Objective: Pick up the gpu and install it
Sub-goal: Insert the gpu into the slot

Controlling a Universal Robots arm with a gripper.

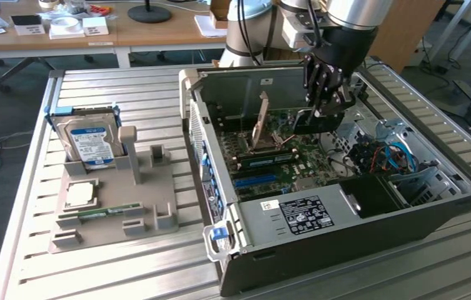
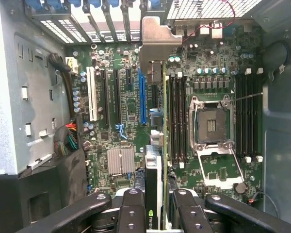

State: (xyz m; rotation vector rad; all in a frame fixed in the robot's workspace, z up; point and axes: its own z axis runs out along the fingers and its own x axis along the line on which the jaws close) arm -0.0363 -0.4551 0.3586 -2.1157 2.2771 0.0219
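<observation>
The end effector (image 1: 328, 101) pinches the gpu (image 2: 154, 182) edge-on between its fingers, inside the open computer case (image 1: 335, 219) on the counter (image 1: 118, 87). The card hangs above the motherboard (image 2: 126, 107), seemingly in line with the blue slot (image 2: 142, 97). Whether it touches the slot is unclear.

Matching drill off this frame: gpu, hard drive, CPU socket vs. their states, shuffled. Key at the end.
1. gpu
2. hard drive
3. CPU socket

A. standing upright in the gray holder
B. clamped in the gripper over the motherboard
C. open and empty

Pairs: 1-B, 2-A, 3-C
</observation>
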